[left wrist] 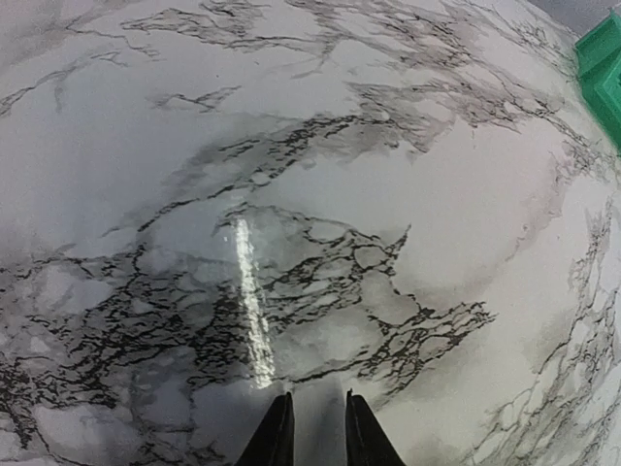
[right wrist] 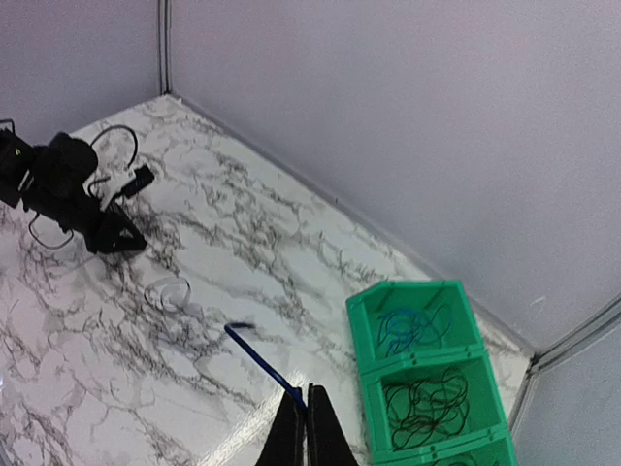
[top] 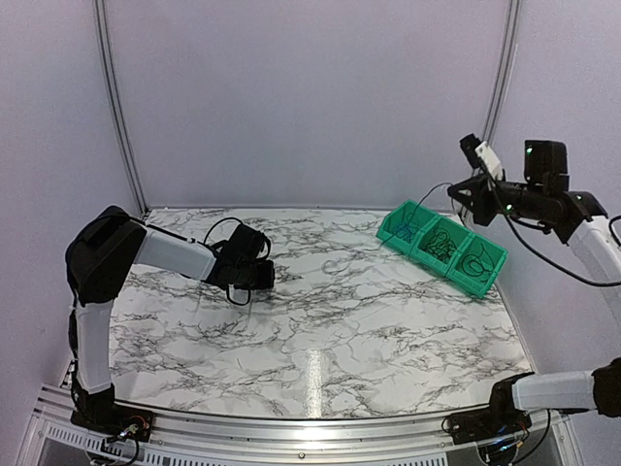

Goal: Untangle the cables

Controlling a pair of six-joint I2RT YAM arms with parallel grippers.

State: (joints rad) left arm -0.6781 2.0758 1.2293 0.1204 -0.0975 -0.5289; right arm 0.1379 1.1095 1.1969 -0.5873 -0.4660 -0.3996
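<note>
Marbled worktop (top: 320, 330): right hand (right wrist: 303, 390) pinches a blue cable (right wrist: 260, 357); left hand (left wrist: 318, 398), slightly parted, holds nothing. Best lower it slowly into the green bin (right wrist: 408, 287) by the right hand.

The right gripper (right wrist: 304, 391) — jaws together — seemingly pinches a blue cable (right wrist: 259, 356) beside the green bin (right wrist: 412, 285).

Surface (top: 320, 330): bin (right wrist: 417, 361) at far right, three compartments in a row, cables (right wrist: 427, 403) in each. Loop (right wrist: 167, 293) left of bin. Left tool (left wrist: 318, 396) low over left side. Right tool (right wrist: 305, 390) raised near bin, cable (right wrist: 257, 354) hanging from it.
</note>
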